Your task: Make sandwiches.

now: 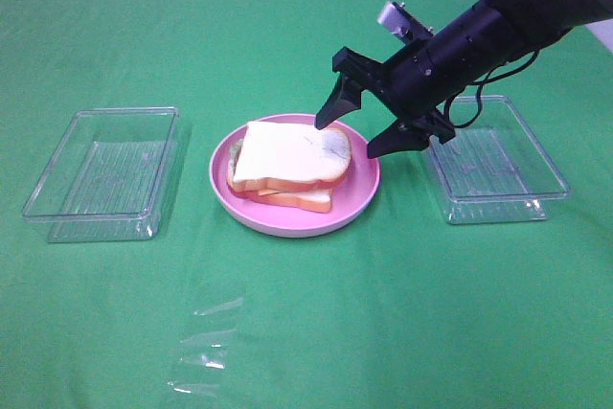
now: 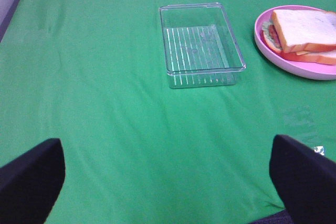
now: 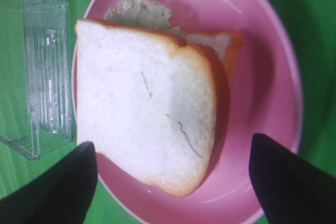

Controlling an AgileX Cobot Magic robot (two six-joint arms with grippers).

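Right gripper (image 1: 369, 139): jaws spread, empty, hovering at 3 o'clock of the sandwiches (image 1: 287, 165).
Sandwiches: stacked on pink plate (image 1: 356, 200).
Risk: a low fingertip may clip the skewed top slice, sliding it off.

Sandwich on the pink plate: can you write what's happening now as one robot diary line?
sandwich: stacked on pink plate | right gripper: open above it, holding nothing | left gripper: open | trays: empty
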